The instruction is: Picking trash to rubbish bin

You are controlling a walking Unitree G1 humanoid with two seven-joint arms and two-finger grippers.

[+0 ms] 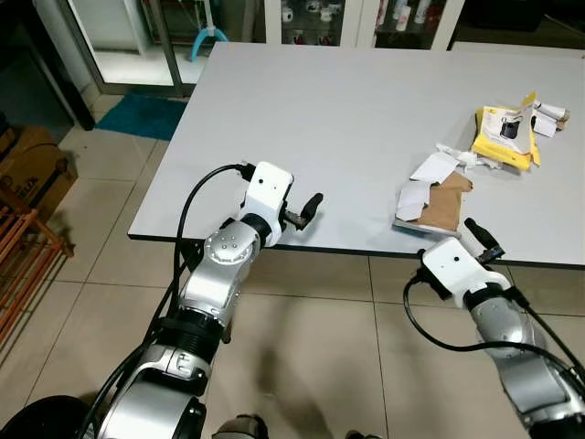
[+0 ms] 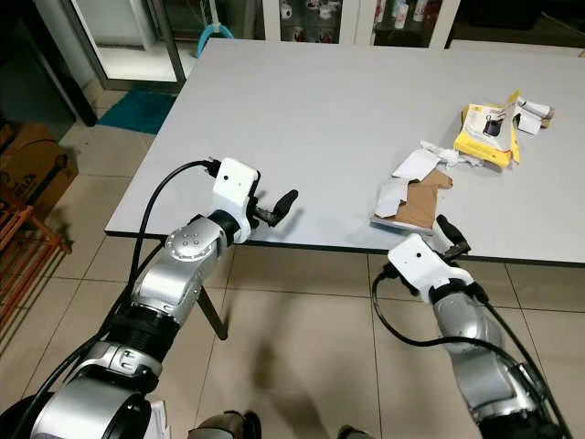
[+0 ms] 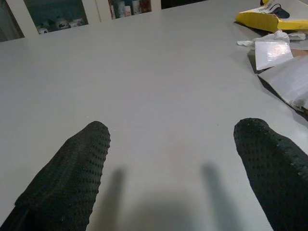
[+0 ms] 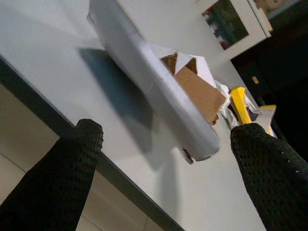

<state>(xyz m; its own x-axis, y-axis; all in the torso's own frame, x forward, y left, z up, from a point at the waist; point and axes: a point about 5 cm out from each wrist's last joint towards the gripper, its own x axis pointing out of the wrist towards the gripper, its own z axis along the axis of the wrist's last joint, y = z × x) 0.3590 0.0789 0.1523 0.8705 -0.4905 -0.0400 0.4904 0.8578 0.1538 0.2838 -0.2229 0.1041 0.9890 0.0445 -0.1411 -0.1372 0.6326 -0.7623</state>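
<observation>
We find the left gripper (image 1: 311,208) raised at the table's near edge, fingers (image 3: 72,178) spread wide with bare tabletop between them and nothing held. Open surface runs ahead of it and well to its right before any litter begins.

The grey table (image 1: 311,119) is broad and matt; its near edge crosses the head views above a beige tiled floor (image 1: 311,311). To the far left we note a teal mat (image 1: 142,114), a cardboard box (image 1: 32,169) and an orange rack (image 1: 23,256). Glazed cabinets (image 2: 320,14) stand beyond the far edge.

The trash lies on the table's right portion. A flattened white and brown carton (image 1: 432,203) sits just inside the near edge, its long axis running from that edge away toward the far right. White paper scraps (image 1: 443,160) lie just beyond it, and a yellow package (image 1: 505,135) lies farther back, tilted likewise.

The right gripper (image 1: 483,238) hovers at the edge just before the carton, fingers (image 4: 72,173) wide apart and empty, the carton's near end (image 4: 159,91) between them but untouched.
</observation>
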